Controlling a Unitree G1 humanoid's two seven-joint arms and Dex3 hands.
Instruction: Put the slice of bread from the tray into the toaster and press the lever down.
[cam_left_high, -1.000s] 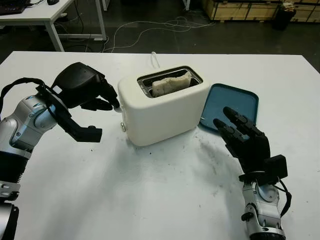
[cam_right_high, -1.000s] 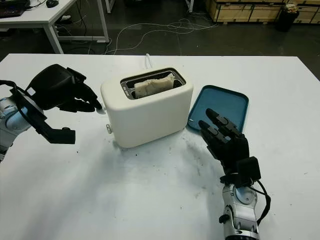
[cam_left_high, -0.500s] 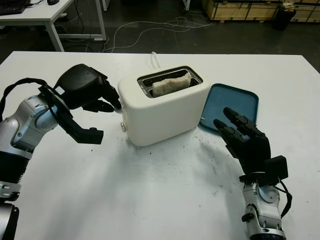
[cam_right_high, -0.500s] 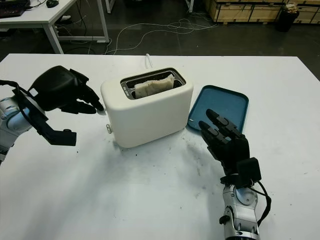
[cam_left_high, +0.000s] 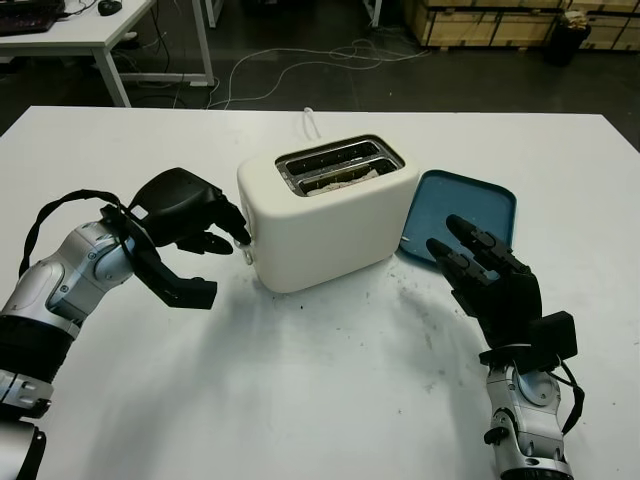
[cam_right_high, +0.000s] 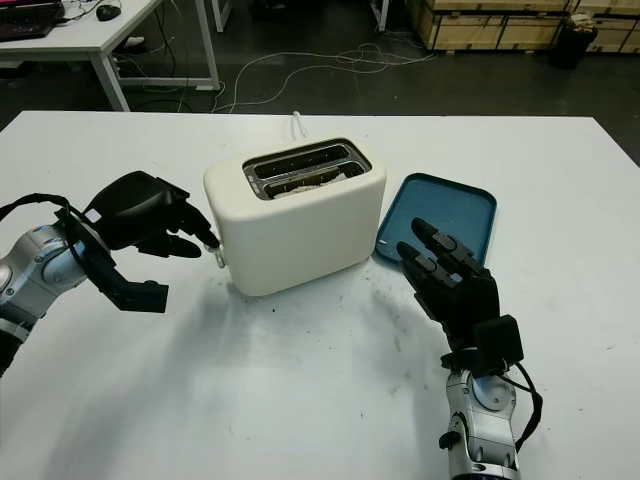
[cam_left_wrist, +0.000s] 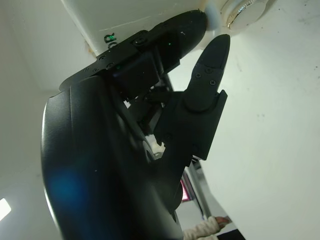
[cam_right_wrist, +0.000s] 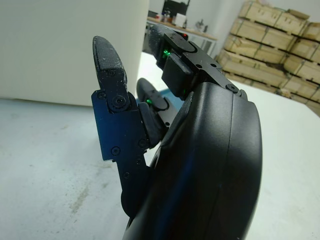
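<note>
Cream rounded plastic toaster sits mid-frame on white bench. Pale bread slice sunk low in near slot, just right of black left hand, whose curled fingers press the white lever at toaster's left end. Black right hand open, lower right, beside teal plastic tray.

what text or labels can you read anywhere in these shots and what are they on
No words, brand or numbers are readable on the toaster, the tray or either hand.
One small dark mark on the toaster's end wall beside the left hand: too blurred and cut off to read.
</note>
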